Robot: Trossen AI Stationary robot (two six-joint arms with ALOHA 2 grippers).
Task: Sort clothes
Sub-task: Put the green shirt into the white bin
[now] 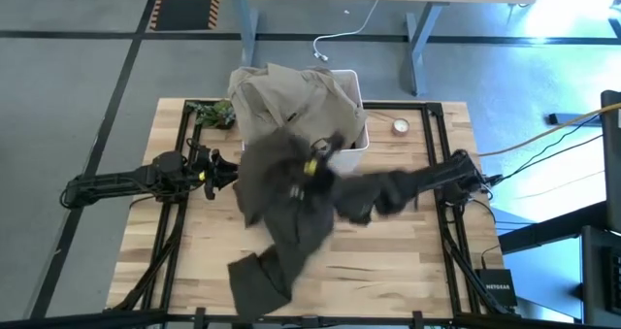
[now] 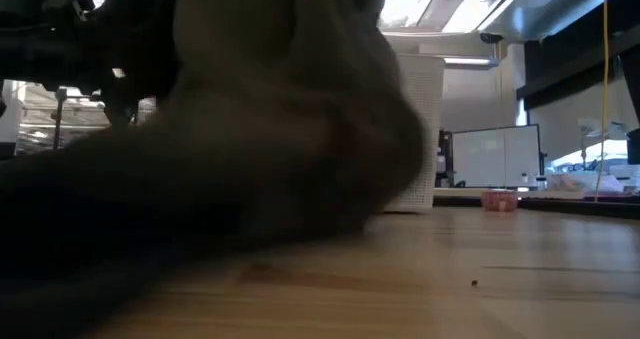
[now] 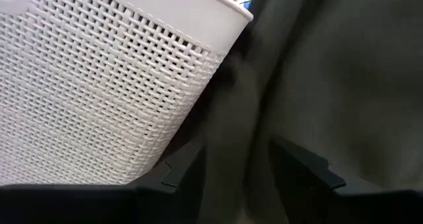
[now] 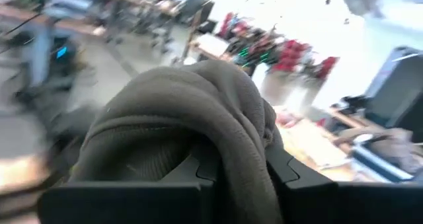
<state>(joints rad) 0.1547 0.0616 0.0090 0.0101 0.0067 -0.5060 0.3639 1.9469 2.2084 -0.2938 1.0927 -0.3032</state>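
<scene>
The grey-khaki garment (image 1: 286, 106) is soft, matt woven cloth, hanging in loose folds. The bin (image 3: 99, 92) is white plastic moulded in a basket-weave lattice, with a smooth, faintly glossy rim. The surface (image 1: 408, 261) is pale wood with visible grain and a light sheen, crossed by black matt metal bars.

A garment (image 1: 291, 164) hangs in the middle of the table (image 1: 408, 261), between the 2 arms, its upper part held up in front of the bin (image 1: 351, 82) at the table's far edge and its lower end trailing on the near boards. The left gripper (image 1: 218, 169) lies at the garment's left edge, beside the bin's wall. The right gripper (image 4: 241, 161) is clamped on a fold of it, right of centre.
</scene>
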